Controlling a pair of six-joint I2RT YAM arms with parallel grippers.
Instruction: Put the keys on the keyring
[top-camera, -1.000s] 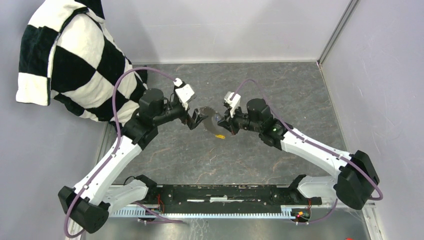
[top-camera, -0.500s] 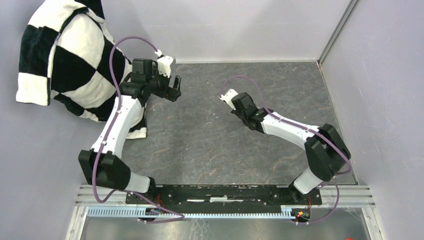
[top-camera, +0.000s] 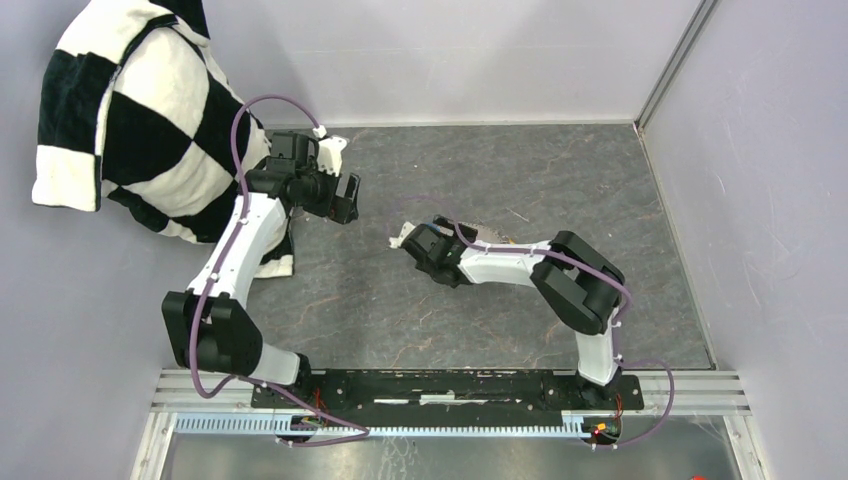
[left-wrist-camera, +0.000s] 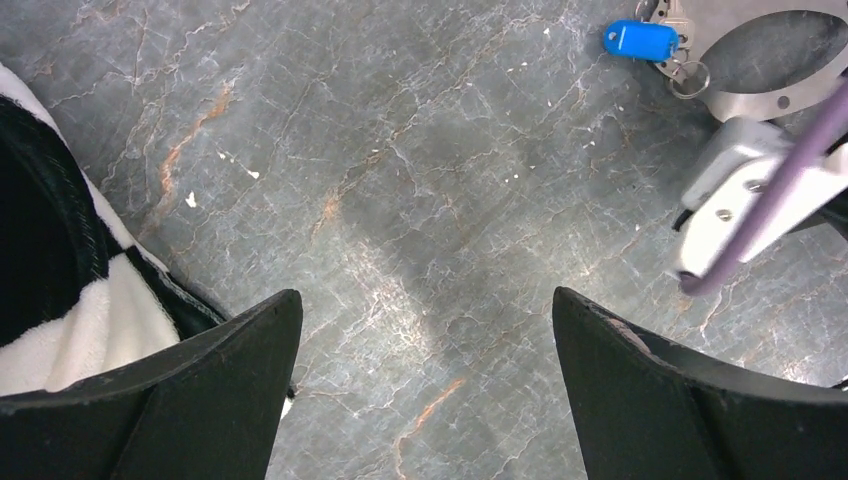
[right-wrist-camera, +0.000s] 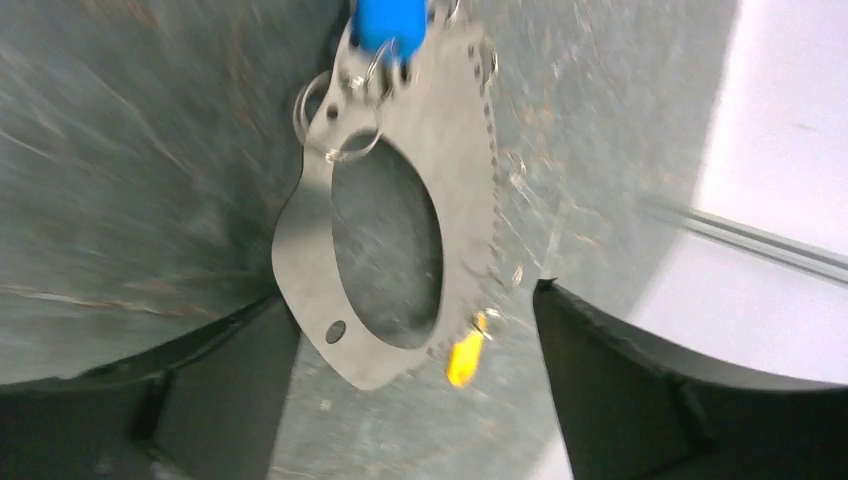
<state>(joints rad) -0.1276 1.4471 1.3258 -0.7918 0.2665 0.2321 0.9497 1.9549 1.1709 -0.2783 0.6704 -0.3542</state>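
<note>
The keyring (right-wrist-camera: 310, 250) is a flat grey metal loop with an oval hole, lying on the stone-patterned tabletop. The blue key (right-wrist-camera: 388, 22) hangs at its far end by small wire rings (right-wrist-camera: 335, 115). The yellow key (right-wrist-camera: 463, 360) lies at its near edge. My right gripper (right-wrist-camera: 412, 293) is open, its fingers either side of the loop's near end and not closed on it. The left wrist view shows the keyring (left-wrist-camera: 745, 100) and blue key (left-wrist-camera: 640, 40) at top right. My left gripper (left-wrist-camera: 425, 294) is open over bare tabletop, well away from them. From above, the right arm mostly hides the keyring.
A black-and-white checked cloth (top-camera: 130, 110) hangs at the back left, just behind my left gripper (top-camera: 343, 197). Its edge (left-wrist-camera: 60, 300) lies beside the left finger. My right gripper (top-camera: 405, 240) sits mid-table. Pale walls close the back and right sides.
A second ago both grippers met at the keyring mid-table. The left one has pulled back toward the cloth. The right one has opened and its arm has folded, lowering the gripper.
</note>
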